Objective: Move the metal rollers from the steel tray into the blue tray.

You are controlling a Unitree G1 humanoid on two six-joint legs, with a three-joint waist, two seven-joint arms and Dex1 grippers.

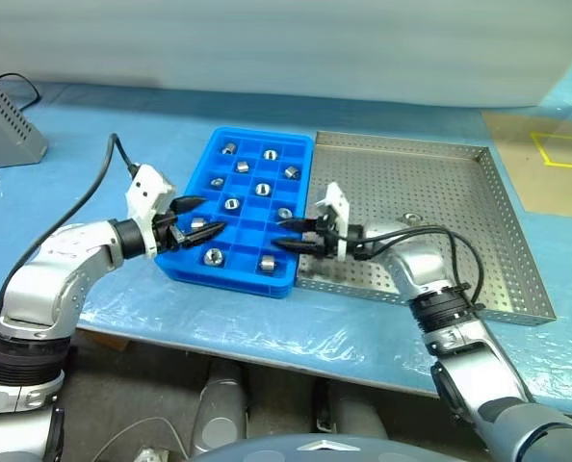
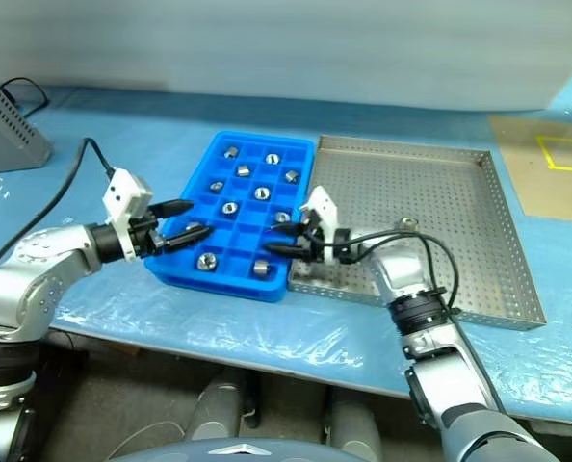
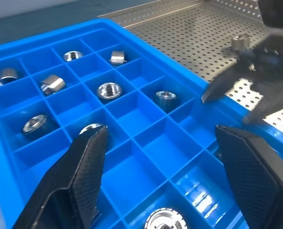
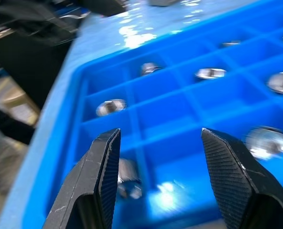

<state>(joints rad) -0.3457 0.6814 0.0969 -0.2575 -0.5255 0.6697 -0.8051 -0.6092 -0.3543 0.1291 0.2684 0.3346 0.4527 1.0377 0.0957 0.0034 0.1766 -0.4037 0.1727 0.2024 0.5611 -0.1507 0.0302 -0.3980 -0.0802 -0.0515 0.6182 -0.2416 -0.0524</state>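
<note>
Hovering over the blue tray (image 1: 250,207) from opposite sides, both hands are empty. The left hand (image 1: 197,217) reaches in from nine o'clock, its two black fingers (image 3: 82,176) spread wide above the near-left compartments, touching nothing that can be seen. The right hand (image 1: 294,235) comes from three o'clock, across the seam where the blue tray meets the steel tray (image 1: 464,289); its fingers (image 4: 101,176) stand partly apart with only blue compartments and a roller lying in one showing between them, and nothing is gripped.

Most of the metal rollers (image 1: 231,203) sit singly in the blue tray's square compartments, scattered from the far rows at twelve o'clock down to the near row at six, where two larger-looking ones lie with an empty compartment between them. One roller (image 3: 240,42) remains on the perforated floor of the steel tray, at about three o'clock from the right hand and partly hidden behind that arm in the head views.

The two trays lie touching side by side on the blue tabletop (image 1: 122,115), the steel one at three o'clock of the blue.
</note>
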